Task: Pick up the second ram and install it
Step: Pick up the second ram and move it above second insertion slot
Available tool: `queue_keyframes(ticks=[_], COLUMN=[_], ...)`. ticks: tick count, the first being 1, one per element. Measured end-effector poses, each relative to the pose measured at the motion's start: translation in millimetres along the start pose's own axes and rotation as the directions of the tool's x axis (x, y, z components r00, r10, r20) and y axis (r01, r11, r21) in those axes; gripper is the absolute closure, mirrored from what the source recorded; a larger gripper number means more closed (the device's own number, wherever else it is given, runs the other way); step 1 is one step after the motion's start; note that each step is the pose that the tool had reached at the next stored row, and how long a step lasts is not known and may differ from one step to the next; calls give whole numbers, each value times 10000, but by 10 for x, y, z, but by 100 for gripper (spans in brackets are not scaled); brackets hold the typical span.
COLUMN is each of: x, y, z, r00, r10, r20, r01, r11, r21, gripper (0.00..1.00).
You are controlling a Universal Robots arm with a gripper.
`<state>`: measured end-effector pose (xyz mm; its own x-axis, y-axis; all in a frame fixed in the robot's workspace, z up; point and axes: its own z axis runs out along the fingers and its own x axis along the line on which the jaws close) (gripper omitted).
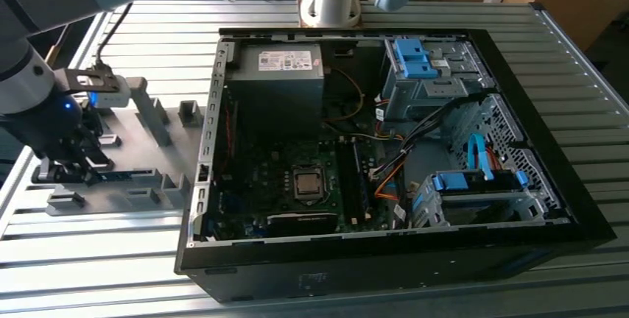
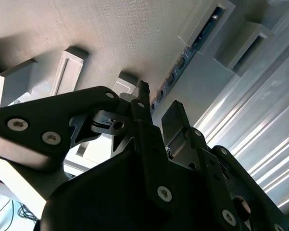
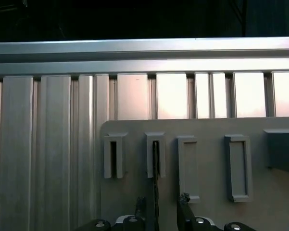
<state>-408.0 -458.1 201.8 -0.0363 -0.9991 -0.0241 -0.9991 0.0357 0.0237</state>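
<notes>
The second ram [image 1: 132, 174] is a thin blue-green stick standing on edge in the slots of a grey fixture plate [image 1: 132, 123], on the exterior view's left. My gripper [image 1: 74, 171] hangs low over one end of it. In the first wrist view the ram [image 3: 155, 173] is a dark line running from a slot to between my fingertips [image 3: 182, 204]. My gripper [image 3: 162, 208] is open, with clear space on one side of the stick. In the second wrist view the ram [image 2: 182, 62] runs down into my gripper [image 2: 158, 103], which straddles it.
An open black computer case [image 1: 580, 207] lies flat on the slatted aluminium table [image 1: 99, 259], to the exterior view's right of the fixture. Inside are the motherboard with its processor socket [image 1: 308, 183], a power supply [image 1: 278, 75], loose cables and blue drive cages [image 1: 472, 182]. Upright grey posts [image 1: 147, 108] stand on the fixture.
</notes>
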Motion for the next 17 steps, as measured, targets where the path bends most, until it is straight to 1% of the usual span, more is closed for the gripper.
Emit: queue_keyframes(ticks=[11,12,14,15,17], x=[1,1,1,2,1], y=[-3,-3,-3,-3,-4], z=[50,52,58,61,67], r00=[10000,10000,10000,10000,10000], r10=[-68,-67,-70,-71,-77], r20=[-16,-15,-15,-15,-15], r01=[68,67,70,71,77], r11=[10000,10000,10000,10000,10000], r21=[-4,-3,-2,-3,-2], gripper=[62,63,63,70,70])
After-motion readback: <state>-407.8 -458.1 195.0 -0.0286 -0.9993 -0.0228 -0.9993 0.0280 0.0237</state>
